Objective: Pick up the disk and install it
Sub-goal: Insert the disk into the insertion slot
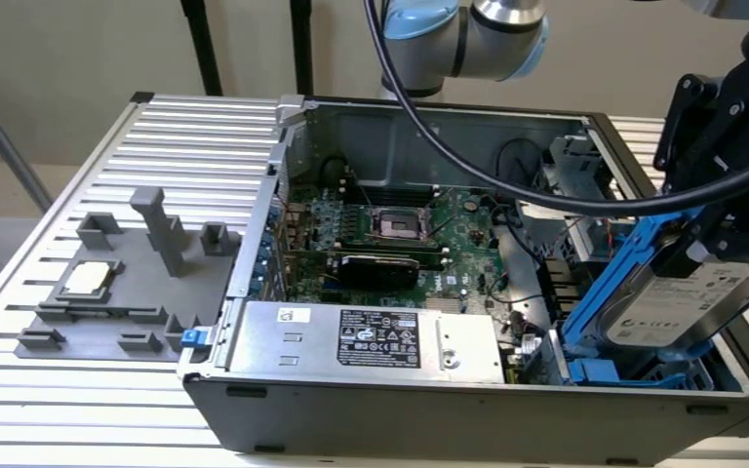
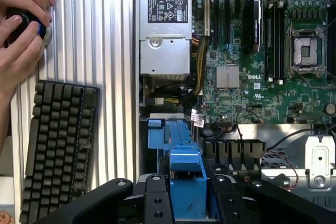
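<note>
The disk [image 1: 687, 304], a silver-grey drive with a white label in blue carrier rails, hangs tilted over the drive bay at the exterior view's right end of the open computer case [image 1: 479, 409]. My black gripper [image 1: 704, 239] is shut on its upper end. The disk's lower end dips among the blue bay brackets [image 1: 596, 370]. In the wrist view the blue carrier [image 2: 186, 174] sits clamped between the two black fingers [image 2: 157, 200] of the gripper [image 2: 189, 200], pointing at blue bay plastic [image 2: 163, 135] below.
Inside the case lie the green motherboard [image 1: 388, 234] and a silver power supply box [image 1: 368, 341]. On the ribbed table a grey fixture [image 1: 114, 283] holds a small square chip [image 1: 89, 278]. A keyboard [image 2: 58, 145] and a person's hands [image 2: 21, 24] sit beside the case.
</note>
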